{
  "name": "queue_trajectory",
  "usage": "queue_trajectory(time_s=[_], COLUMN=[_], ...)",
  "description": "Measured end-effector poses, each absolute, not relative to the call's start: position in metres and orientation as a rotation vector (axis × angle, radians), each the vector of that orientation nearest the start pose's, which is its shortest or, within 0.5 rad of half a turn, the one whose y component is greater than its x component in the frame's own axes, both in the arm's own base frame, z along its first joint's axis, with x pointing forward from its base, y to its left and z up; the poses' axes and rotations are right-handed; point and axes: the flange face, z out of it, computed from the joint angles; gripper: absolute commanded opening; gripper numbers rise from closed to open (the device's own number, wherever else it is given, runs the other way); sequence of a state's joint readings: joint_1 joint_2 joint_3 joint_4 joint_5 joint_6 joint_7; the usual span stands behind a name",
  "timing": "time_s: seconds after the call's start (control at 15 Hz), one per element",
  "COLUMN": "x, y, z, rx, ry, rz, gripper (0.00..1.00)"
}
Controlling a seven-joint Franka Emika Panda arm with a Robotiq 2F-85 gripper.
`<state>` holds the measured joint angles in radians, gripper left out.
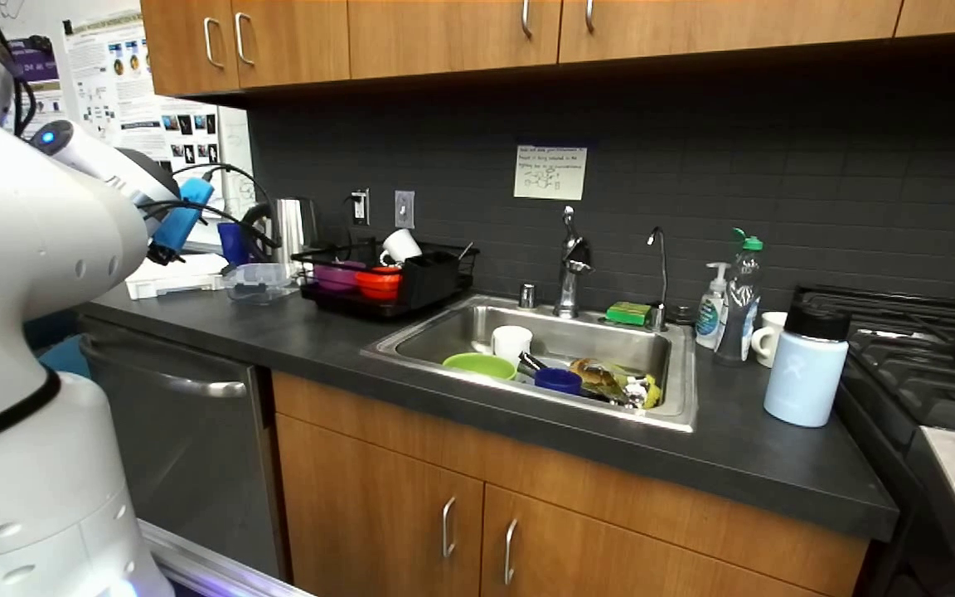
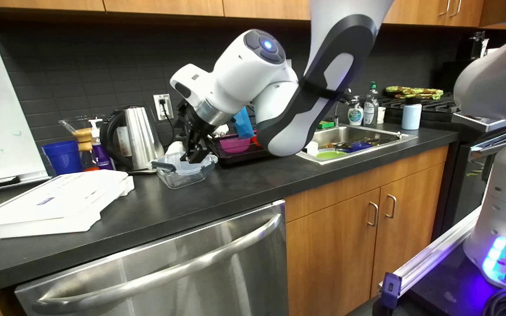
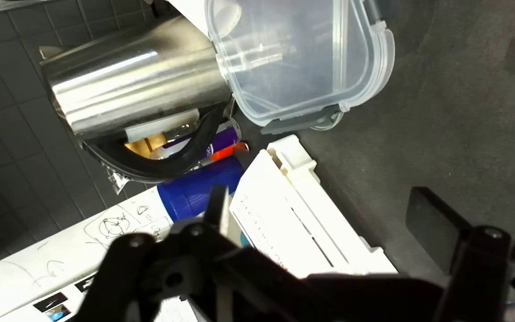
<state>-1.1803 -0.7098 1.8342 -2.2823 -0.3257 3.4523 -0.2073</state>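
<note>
In an exterior view, my arm (image 1: 38, 199) bends before wall posters (image 1: 146, 87). In an exterior view, its wrist (image 2: 235, 79) angles down near a clear container (image 2: 183, 177) on the counter (image 2: 156, 210). In the wrist view, my gripper (image 3: 323, 210) is spread wide.

The gripper (image 3: 320, 201) is black, the container (image 3: 293, 58) clear with grey clips (image 3: 304, 121), the kettle (image 2: 141, 138) shiny silver with a black handle (image 3: 163, 170), the cup (image 2: 63, 157) plain deep blue and the box (image 2: 59, 197) white with faint markings. The countertop (image 2: 235, 184) is dark grey, the tiled wall (image 3: 11, 112) charcoal with thin grid lines, and the cabinets (image 2: 336, 250) brown with wood grain.
</note>
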Motion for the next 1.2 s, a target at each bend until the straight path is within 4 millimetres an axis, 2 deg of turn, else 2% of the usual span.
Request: queue_trajectory(time_s=[0.73,1.2], x=[0.432,0.436], y=[0.411,0.391], z=[0.307,0.29], rx=[1.59,1.622], ry=[1.759,1.74], rz=[1.123,1.062], gripper=[1.0,1.0])
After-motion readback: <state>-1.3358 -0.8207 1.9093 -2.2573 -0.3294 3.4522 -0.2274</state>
